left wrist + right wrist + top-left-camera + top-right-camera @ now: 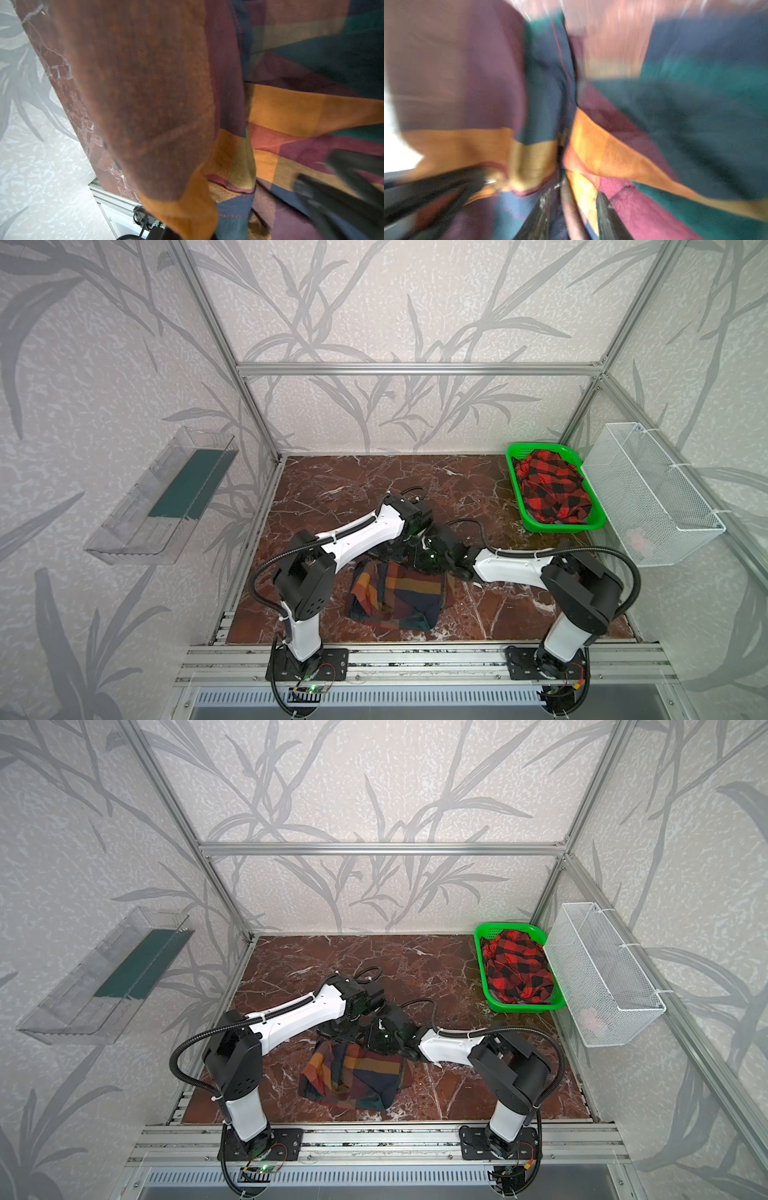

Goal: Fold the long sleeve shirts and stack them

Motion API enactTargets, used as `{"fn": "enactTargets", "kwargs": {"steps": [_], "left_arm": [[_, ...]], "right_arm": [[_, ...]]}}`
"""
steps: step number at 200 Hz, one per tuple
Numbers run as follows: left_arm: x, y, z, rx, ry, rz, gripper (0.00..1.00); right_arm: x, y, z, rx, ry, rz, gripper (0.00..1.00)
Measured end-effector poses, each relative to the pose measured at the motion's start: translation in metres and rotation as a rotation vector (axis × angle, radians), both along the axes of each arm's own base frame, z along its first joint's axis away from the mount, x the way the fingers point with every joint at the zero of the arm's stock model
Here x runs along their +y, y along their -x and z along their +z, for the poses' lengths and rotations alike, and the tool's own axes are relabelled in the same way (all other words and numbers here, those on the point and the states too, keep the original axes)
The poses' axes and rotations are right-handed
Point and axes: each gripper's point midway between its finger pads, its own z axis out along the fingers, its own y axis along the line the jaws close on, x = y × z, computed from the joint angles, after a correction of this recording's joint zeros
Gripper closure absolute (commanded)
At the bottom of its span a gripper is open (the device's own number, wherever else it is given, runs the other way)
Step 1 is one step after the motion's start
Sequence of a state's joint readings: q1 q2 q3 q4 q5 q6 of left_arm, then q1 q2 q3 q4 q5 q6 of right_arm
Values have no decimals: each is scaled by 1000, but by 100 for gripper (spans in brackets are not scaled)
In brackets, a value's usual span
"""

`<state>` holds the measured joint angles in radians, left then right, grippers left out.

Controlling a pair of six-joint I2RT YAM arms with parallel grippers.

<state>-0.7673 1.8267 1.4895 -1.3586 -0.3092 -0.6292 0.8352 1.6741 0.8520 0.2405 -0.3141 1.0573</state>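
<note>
Block-plaid shirt [395, 597] crumpled on marble table [332, 489] near front edge, far hem raised. Left gripper [400, 553] clenched on its cloth, which drapes over wrist camera. Right gripper [577, 191]: fingers apart, fold between them; grip unclear in blur. Red-and-black shirt [552, 489] heaped in green basket [540, 527], far right corner.

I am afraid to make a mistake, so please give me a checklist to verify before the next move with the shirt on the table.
1. Left end effector shut on the block-plaid shirt: ok.
2. Right end effector gripping the same shirt: cannot tell, the view is blurred.
3. That shirt lying flat on the table: not ok, it is bunched.
4. Clearance between both end effectors: cannot tell, they crowd together.
5. Red-and-black shirt folded: not ok, it lies crumpled in the green basket.
</note>
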Motion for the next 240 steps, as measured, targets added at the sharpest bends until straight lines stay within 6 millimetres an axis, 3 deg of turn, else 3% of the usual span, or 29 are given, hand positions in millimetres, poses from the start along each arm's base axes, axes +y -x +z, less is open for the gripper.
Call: {"fn": "enactTargets", "kwargs": {"steps": [26, 41, 117, 143, 190, 240], "left_arm": [[11, -1, 7, -7, -29, 1, 100], [14, -1, 9, -4, -42, -4, 100], [0, 0, 22, -9, -23, -37, 100], [-11, 2, 22, -4, -28, -64, 100], [-28, 6, 8, 33, -80, -102, 100], [-56, 13, -2, 49, -99, -140, 100]], "right_arm": [[-13, -10, 37, -76, -56, -30, 61], [-26, -10, 48, -101, -73, -49, 61], [-127, 0, 45, -142, -37, -218, 60], [-141, 16, 28, -125, -21, -223, 60], [-159, 48, -34, 10, 54, -214, 60], [-155, 49, -40, 18, 30, -205, 60]]}}
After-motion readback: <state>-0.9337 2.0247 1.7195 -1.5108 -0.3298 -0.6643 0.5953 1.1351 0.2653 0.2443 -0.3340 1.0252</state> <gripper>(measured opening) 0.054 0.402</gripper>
